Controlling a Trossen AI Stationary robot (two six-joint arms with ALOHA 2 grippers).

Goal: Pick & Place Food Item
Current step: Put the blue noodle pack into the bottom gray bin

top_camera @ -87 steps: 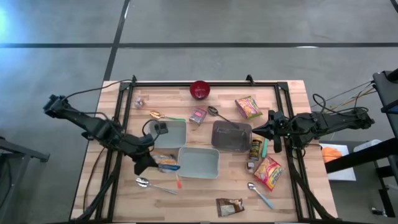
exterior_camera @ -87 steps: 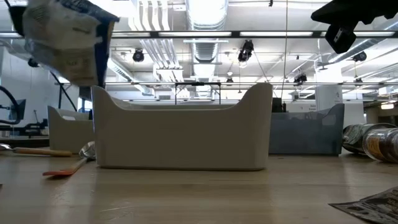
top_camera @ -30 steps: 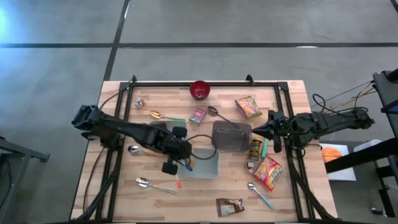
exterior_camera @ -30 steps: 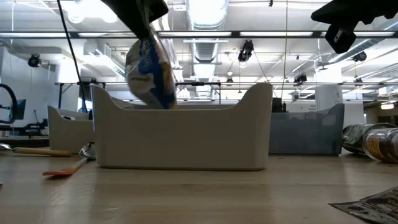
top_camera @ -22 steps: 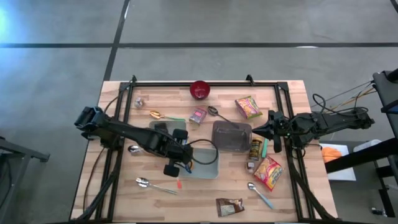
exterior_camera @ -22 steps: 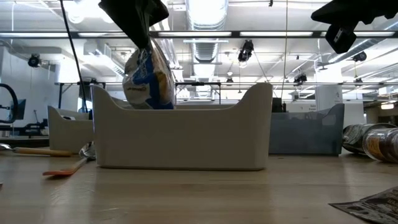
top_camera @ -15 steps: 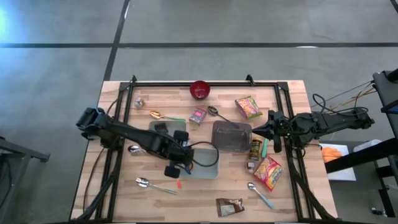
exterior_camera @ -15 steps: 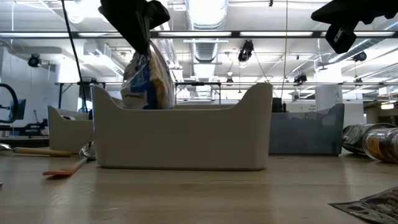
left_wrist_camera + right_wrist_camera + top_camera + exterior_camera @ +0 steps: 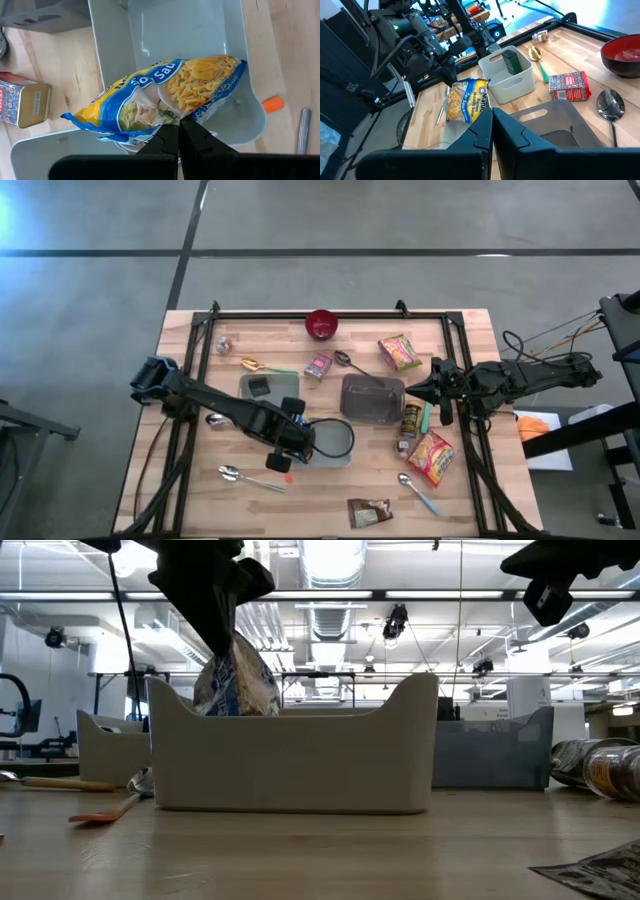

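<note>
Most of the job seems done: my left tool [image 9: 178,131] pinches the noodle soup packet [image 9: 160,99] low over the pale bin [image 9: 290,755], not yet released.

Both arms are matte black, built of slim tubular links joined by blocky joint housings. The left arm [image 9: 215,408] carries a loose black cable that loops out beside its wrist. The right arm [image 9: 520,380] has thin cables trailing from its rear end. Each ends in two flat, dark, tapering fingers [image 9: 167,145], plain and unmarked.
</note>
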